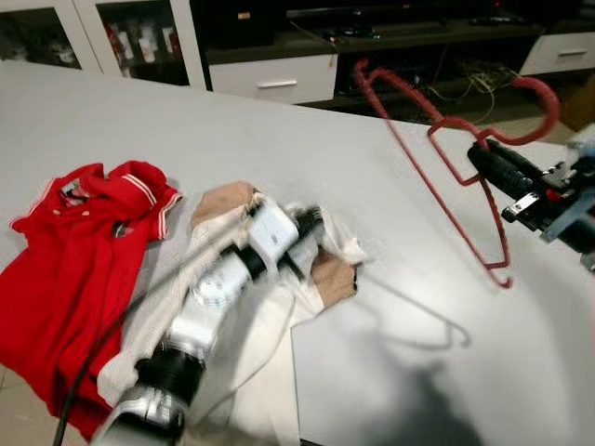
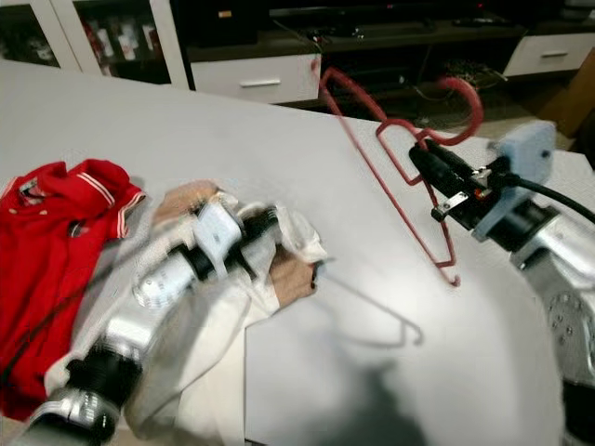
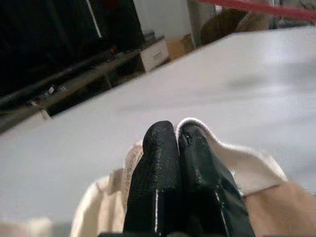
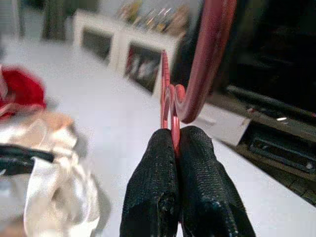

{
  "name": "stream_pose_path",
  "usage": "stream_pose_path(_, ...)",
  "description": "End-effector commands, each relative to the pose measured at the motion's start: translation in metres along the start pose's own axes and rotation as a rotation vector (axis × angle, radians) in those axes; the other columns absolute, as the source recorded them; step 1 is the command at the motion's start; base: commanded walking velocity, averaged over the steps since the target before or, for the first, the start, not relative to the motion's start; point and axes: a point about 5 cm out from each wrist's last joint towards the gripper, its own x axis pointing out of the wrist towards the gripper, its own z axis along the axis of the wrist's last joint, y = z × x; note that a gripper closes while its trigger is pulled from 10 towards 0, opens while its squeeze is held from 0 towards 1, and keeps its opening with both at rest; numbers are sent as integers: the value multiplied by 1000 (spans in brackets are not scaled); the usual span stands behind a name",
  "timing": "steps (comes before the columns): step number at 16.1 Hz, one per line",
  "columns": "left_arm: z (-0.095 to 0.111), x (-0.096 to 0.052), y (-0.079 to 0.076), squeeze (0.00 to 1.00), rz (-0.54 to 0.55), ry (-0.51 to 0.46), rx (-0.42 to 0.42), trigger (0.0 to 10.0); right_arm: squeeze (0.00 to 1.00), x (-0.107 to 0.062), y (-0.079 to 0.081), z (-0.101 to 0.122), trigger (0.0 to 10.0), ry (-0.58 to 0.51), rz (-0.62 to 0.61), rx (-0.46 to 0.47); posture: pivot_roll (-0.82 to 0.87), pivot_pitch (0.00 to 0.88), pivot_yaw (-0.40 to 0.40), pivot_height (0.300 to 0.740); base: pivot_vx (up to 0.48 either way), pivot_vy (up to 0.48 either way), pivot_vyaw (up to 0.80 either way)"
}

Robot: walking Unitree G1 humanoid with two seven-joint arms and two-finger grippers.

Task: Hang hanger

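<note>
A red wire hanger [image 1: 555, 107] hangs tilted in the air over the right side of the white table [image 1: 279, 130]. My right gripper [image 1: 478, 154] is shut on it just below the hook, which the right wrist view shows as the hanger [image 4: 207, 59] pinched between the fingertips [image 4: 163, 148]. A cream and tan garment [image 1: 335, 274] lies crumpled at the table's front. My left gripper [image 1: 312, 223] rests on it, blurred. In the left wrist view that gripper [image 3: 177, 131] is shut, with the cream garment's edge [image 3: 232, 153] bunched at its tips.
A red polo shirt [image 1: 84, 242] with striped collar lies at the table's front left, partly over the edge. White cabinets [image 1: 270, 79] and a dark TV stand [image 1: 409, 37] with cables stand beyond the far edge. The hanger's shadow [image 1: 418, 325] falls on bare tabletop.
</note>
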Motion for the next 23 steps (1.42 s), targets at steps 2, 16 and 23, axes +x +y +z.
stream_pose_path(2, -2, -7, -3, 0, -6, 29, 42, 0, 0, 3, 7, -8, 10000, 107, 117, -32, 44, 105, -35, 740, 0, 0, 0)
stream_pose_path(16, -14, -19, -35, 0, -87, 143, 154, 10000, 0, -18, 46, -27, 10000, 303, 489, -110, 35, 88, -26, 740, 0, 0, 0)
stream_pose_path(23, -6, -21, -29, 494, -31, 89, 290, 10000, 0, 9, 59, -36, 10000, 276, 436, -111, 51, 93, -28, 740, 0, 0, 0)
